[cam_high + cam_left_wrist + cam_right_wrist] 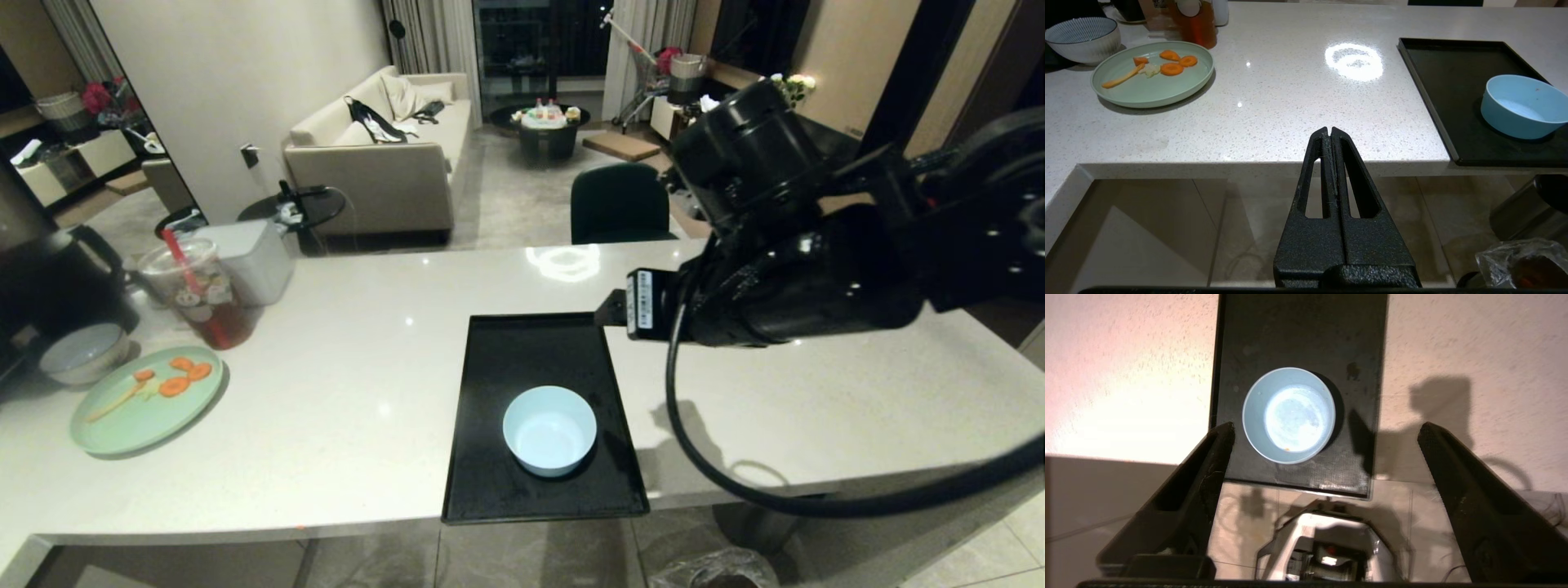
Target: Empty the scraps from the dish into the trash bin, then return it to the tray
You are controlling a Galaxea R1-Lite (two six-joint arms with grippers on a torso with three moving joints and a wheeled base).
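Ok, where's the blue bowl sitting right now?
In the head view the blue bowl sits upright on the black tray, toward its near end by the counter edge.

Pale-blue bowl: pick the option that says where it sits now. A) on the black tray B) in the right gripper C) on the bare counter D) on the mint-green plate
A: the pale-blue bowl stands upright on the black tray, with the right gripper open above it.

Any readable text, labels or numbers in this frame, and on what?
None can be read.
White barcode sticker on the right arm: print too small.
Round label on the drink cup: blurred.
Bowl, tray, plate: no markings.
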